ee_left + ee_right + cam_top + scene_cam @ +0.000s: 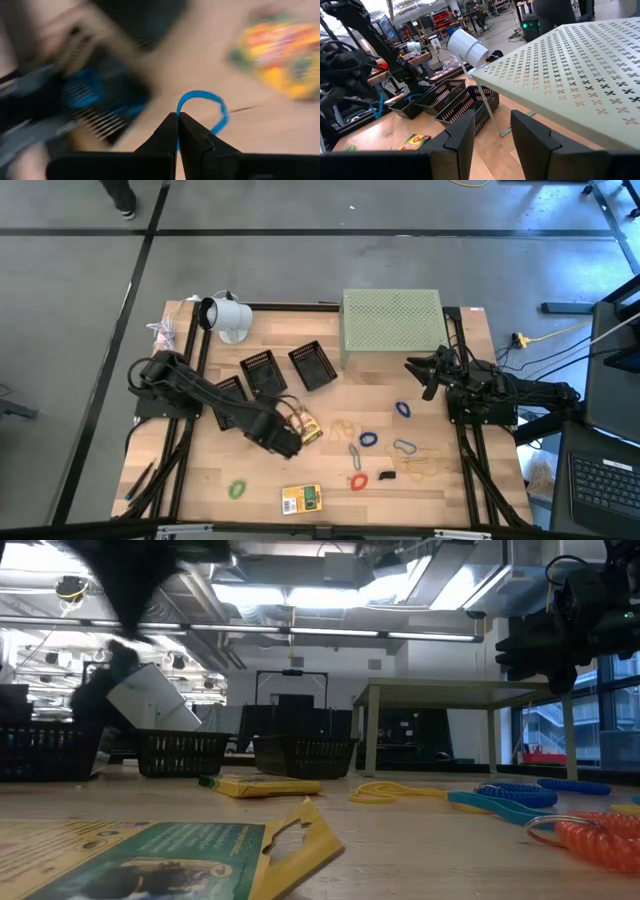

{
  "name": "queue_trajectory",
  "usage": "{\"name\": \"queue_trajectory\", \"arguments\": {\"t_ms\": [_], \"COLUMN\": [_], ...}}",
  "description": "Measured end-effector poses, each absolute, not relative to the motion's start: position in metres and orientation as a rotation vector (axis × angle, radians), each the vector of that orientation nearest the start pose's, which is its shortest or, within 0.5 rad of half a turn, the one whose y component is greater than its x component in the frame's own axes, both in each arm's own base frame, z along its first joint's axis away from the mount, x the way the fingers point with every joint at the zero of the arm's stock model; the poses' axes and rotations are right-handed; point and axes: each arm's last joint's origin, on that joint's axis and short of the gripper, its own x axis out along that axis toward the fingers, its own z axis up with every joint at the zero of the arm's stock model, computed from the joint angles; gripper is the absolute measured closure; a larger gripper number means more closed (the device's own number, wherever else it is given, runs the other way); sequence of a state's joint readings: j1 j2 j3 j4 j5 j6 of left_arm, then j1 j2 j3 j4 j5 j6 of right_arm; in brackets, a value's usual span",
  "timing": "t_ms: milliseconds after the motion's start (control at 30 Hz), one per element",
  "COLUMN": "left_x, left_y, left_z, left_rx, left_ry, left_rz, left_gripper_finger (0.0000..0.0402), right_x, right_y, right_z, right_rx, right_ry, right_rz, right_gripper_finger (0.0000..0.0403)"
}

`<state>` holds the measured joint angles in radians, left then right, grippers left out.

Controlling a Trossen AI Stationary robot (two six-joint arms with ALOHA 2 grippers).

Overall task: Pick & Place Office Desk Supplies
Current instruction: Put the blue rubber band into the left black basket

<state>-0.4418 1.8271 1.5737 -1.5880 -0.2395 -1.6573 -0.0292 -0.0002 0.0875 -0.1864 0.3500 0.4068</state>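
Between left gripper (pixel 178 131) fingertips: blue rubber band (pixel 210 107), pinched at rim, loop dangling ahead, above table. Light, floppy, stretchy; thin edge pinch probably suffices, may slip. Black baskets (pixel 262 370) just beyond. Right gripper (pixel 492 135) parked beside green stand (pixel 580 75), fingers apart, empty.

High view looks straight down on the desk (pixel 200 470); low view looks level across it; both show the black baskets (pixel 312 365).
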Motion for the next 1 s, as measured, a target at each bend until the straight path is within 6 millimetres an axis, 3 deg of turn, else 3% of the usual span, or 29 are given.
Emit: {"name": "queue_trajectory", "arguments": {"t_ms": [100, 433, 733, 1000], "left_x": [0.277, 0.255, 0.242, 0.231], "left_y": [-0.132, -0.118, -0.085, -0.075], "left_z": [0.26, 0.234, 0.231, 0.233], "left_rx": [-0.625, -0.572, -0.567, -0.602], "left_ry": [1.267, 1.352, 1.347, 1.376], "left_rz": [1.147, 1.295, 1.367, 1.374], "left_gripper_finger": [0.0399, 0.0399, 0.0399, 0.0382], "right_x": [0.089, 0.089, 0.089, 0.089], "right_y": [-0.013, -0.012, -0.012, -0.012], "right_z": [0.175, 0.175, 0.175, 0.175], "right_rx": [0.386, 0.386, 0.386, 0.386], "right_ry": [0.02, 0.02, 0.02, 0.02], "right_rz": [-0.393, -0.391, -0.391, -0.392], "right_gripper_finger": [0.0272, 0.0272, 0.0272, 0.0272]}}
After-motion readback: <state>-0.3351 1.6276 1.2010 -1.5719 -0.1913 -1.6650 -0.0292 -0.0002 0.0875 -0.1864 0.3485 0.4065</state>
